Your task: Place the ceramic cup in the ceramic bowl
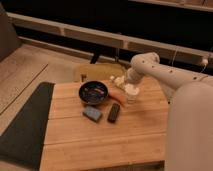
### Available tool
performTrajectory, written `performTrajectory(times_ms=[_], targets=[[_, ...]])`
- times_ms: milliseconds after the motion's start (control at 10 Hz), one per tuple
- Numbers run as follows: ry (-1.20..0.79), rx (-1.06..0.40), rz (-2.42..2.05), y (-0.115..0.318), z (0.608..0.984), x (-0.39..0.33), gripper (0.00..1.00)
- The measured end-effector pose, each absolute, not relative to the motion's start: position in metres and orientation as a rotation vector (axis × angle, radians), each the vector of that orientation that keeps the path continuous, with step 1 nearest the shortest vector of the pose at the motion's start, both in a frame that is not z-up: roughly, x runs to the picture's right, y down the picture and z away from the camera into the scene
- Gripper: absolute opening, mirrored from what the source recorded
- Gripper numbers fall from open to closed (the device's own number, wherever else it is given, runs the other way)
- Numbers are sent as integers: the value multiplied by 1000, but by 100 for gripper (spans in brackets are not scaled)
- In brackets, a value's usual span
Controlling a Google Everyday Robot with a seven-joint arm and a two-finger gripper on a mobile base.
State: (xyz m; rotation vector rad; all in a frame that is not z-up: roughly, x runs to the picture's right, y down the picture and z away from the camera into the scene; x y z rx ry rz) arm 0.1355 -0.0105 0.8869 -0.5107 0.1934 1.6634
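The ceramic cup (132, 94), small and cream-white, stands upright on the wooden table, right of the bowl. The ceramic bowl (93, 92) is round, dark and glossy, and sits at the table's back middle. My gripper (129, 81) hangs at a slight tilt from the white arm, right above the cup and at its rim, hiding the cup's top. The cup is about a bowl's width to the right of the bowl's centre.
An orange-red oblong item (116, 96) lies between bowl and cup. A black oblong object (114, 112) and a blue block (92, 113) lie in front of the bowl. Small white lumpy items (118, 80) sit behind. My arm's bulk (190, 125) fills the right side. A dark mat (25, 125) lies left.
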Motion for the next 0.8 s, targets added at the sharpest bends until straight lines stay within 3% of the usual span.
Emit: performTrajectory(times_ms=[800], targets=[[208, -502, 1626, -7, 883, 139, 65]])
